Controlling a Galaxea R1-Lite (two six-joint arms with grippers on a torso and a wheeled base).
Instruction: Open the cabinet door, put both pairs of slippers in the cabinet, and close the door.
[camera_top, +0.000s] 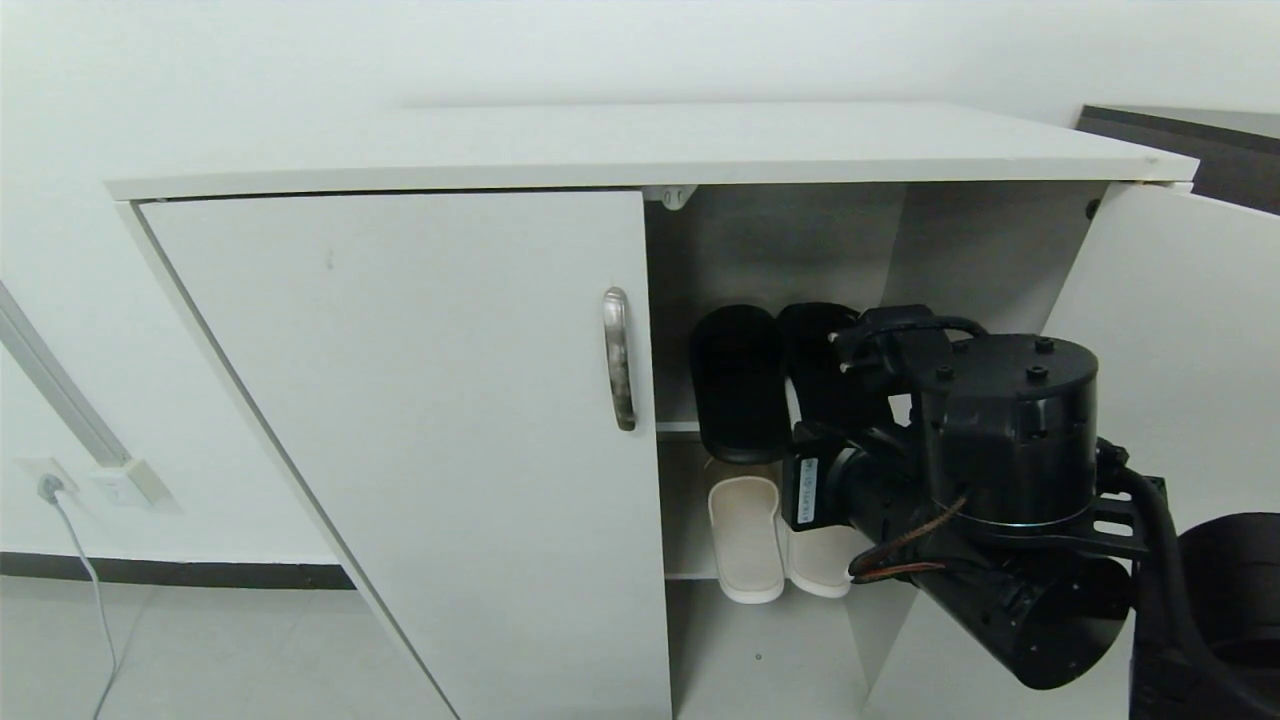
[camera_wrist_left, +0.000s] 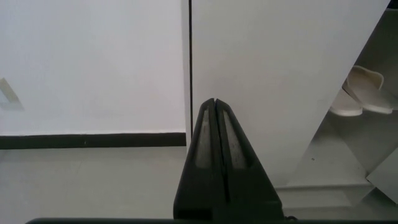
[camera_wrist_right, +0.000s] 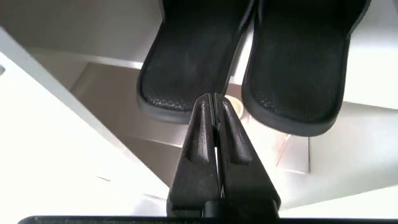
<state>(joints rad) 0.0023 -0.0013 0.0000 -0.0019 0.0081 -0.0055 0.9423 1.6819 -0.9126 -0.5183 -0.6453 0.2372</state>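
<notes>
The black slippers (camera_top: 740, 385) sit on the upper shelf of the open white cabinet (camera_top: 640, 140), with the cream slippers (camera_top: 748, 540) on the shelf below. The right pincer (camera_wrist_right: 216, 102) is clenched and empty near the black pair. The left pincer (camera_wrist_left: 214, 106) is likewise clenched.

Place: plain indoor room, perhaps a home entry corner; cannot tell for certain
Storage: white cabinet (camera_top: 700, 140); black slippers (camera_top: 738, 385) and white slippers (camera_top: 745, 540) on its shelves
Surroundings: bare wall (camera_top: 60, 300); dark skirting (camera_top: 170, 572); socket (camera_top: 45, 482); pale floor (camera_top: 200, 660)

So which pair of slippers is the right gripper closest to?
The black pair, on the upper shelf just ahead of the shut right gripper. The white pair sits on the shelf below, farther from it.
</notes>
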